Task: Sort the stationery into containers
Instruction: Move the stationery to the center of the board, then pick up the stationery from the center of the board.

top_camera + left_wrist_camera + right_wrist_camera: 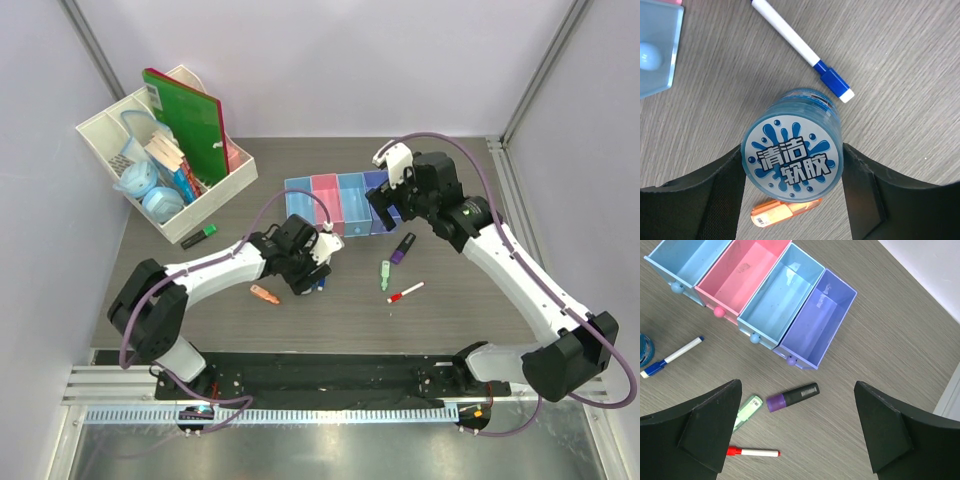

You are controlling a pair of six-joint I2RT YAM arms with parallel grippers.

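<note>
My left gripper (792,150) is shut on a round blue tub (790,165) with a printed lid, held just over the table. An orange marker (785,210) lies below it and a blue-white pen (800,47) beyond it. My right gripper (797,384) hangs open and empty above the purple-black marker (792,396), with the green marker (746,412) and red-white pen (752,452) to its left. The row of containers (817,320), blue, pink, blue and purple, stands empty just beyond. In the top view the left gripper (305,265) is in front of the containers (340,205).
A white desk organiser (165,165) at the back left holds a green notebook (190,120) and pale blue rolls (150,190). A green-black marker (198,236) lies beside it. Walls close in the table on the left, back and right.
</note>
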